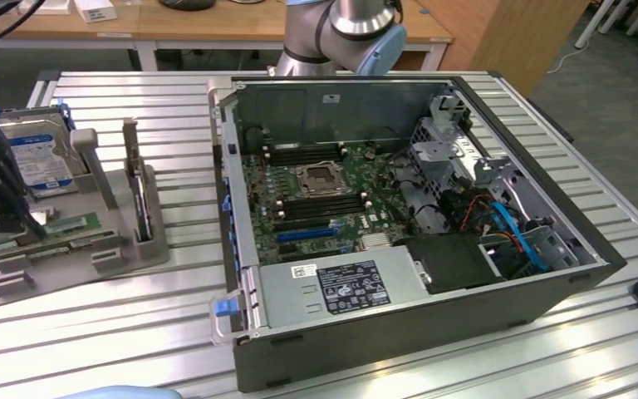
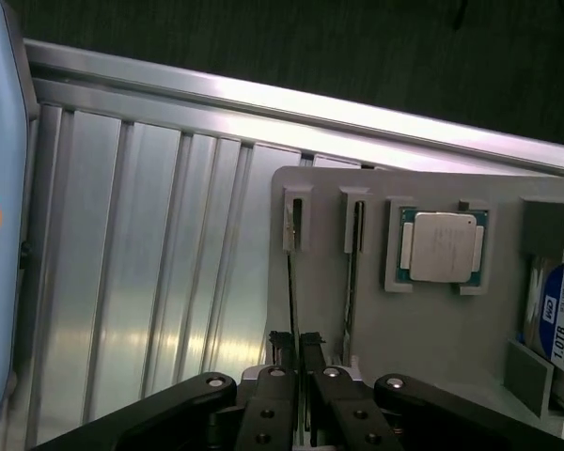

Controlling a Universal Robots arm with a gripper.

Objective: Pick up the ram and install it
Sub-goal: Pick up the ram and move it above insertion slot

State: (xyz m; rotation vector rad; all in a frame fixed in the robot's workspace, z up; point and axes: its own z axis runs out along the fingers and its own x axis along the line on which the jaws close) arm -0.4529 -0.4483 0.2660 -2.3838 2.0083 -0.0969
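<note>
The ram (image 2: 290, 277) is held on edge above its slot in the grey holder (image 2: 432, 329), seen as a thin dark line. My gripper (image 2: 296, 346) sits over the stick's middle, both fingers pressed against its two sides, shut on it. A second stick (image 2: 353, 277) stands in the neighbouring slot. In the exterior view the green sticks (image 1: 62, 227) are seen at the holder's front on the exterior view's left, under the dark wrist.
A square silver CPU (image 2: 442, 246) and a blue-labelled hard drive (image 1: 42, 158) sit in the same holder. The open computer case (image 1: 408, 332) with its motherboard slots (image 1: 296, 158) stands on the exterior view's right, on a slatted aluminium table (image 1: 120, 332).
</note>
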